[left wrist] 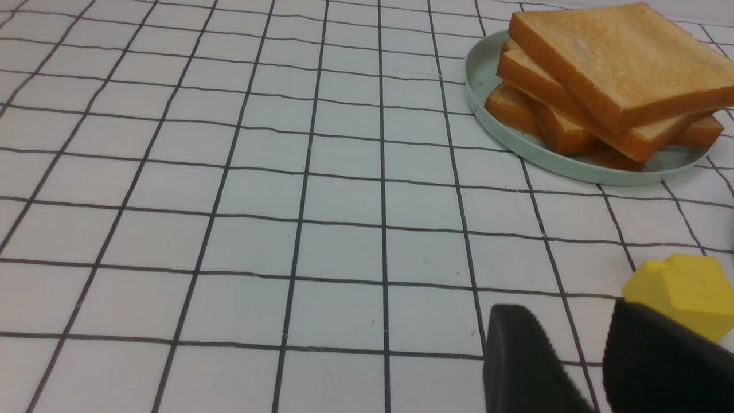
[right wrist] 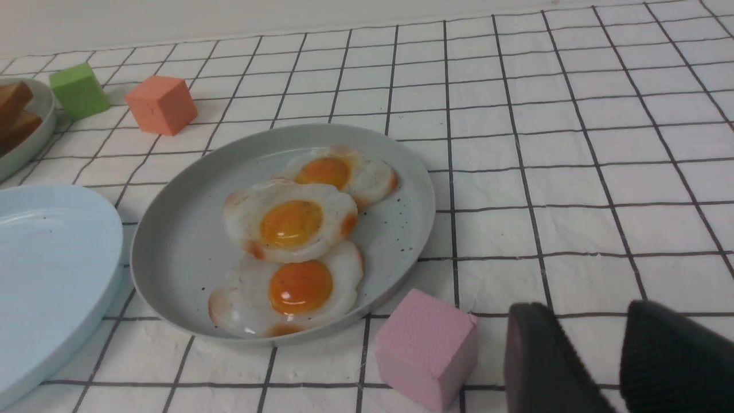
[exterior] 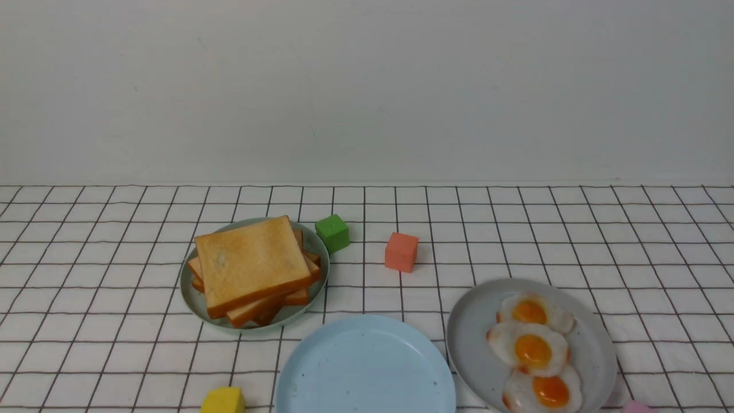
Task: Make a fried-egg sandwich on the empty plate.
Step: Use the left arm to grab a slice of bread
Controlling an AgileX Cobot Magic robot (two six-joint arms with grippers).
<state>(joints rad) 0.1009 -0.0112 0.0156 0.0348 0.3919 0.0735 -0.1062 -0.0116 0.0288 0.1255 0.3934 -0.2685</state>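
Plain pale grey wall [exterior: 367, 86] behind a white, black-gridded tablecloth [exterior: 573, 229]; soft even light.

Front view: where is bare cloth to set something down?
Bare: the far strip behind the green cube and orange cube, the cloth left of the toast plate, and right of the grey plate. Crowded: near edge, where blue plate and grey plate almost meet.

Illumination: bright, even and diffuse, from above. Shadows: soft and short, seen under the toast pile [exterior: 252, 264] and along the grey plate [right wrist: 183, 246] rim. Glare: small highlights on the egg yolks [right wrist: 291, 222] only. Focus: tablecloth [left wrist: 344, 241] grid sharp in all 3 views. The left gripper [left wrist: 570, 321] and right gripper [right wrist: 588, 312] are near-black and blurred. Front view slightly grainy.
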